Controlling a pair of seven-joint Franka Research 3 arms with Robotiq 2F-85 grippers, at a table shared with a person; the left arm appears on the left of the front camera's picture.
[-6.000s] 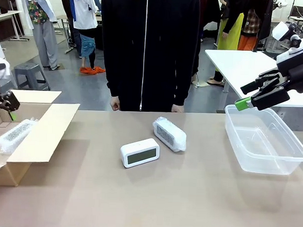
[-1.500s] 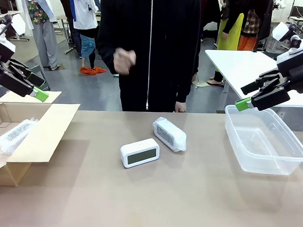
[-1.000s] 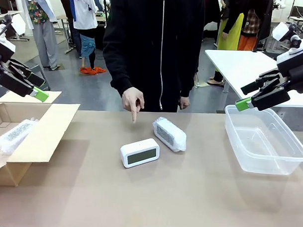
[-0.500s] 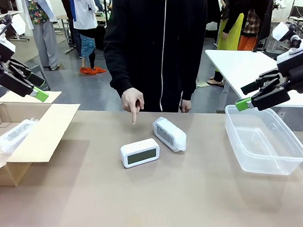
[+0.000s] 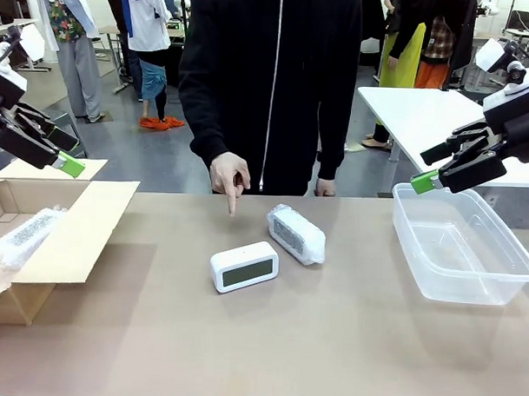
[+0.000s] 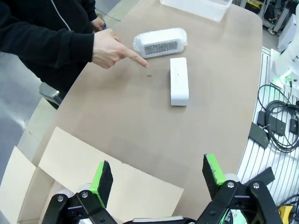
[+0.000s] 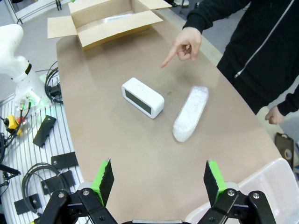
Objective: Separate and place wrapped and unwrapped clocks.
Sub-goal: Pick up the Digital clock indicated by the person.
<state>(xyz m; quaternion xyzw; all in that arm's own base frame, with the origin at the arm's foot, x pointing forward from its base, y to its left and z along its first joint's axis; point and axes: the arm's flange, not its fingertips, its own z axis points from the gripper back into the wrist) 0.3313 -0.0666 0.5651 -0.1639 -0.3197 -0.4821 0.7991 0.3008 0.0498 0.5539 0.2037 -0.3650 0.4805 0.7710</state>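
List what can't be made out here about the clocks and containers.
- Front view: the bubble-wrapped white clock in the open brown cardboard box is partly hidden by the box's flap.
- Front view: the second bubble-wrapped clock has its face blurred by the wrap.
- Bare white clock with dark grey display: any digits are too small to read.
- Right wrist view: the clear plastic tub is cut off by the picture's corner.

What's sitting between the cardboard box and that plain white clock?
Nothing: in the front view, only bare tabletop runs from the cardboard box to the plain white clock.
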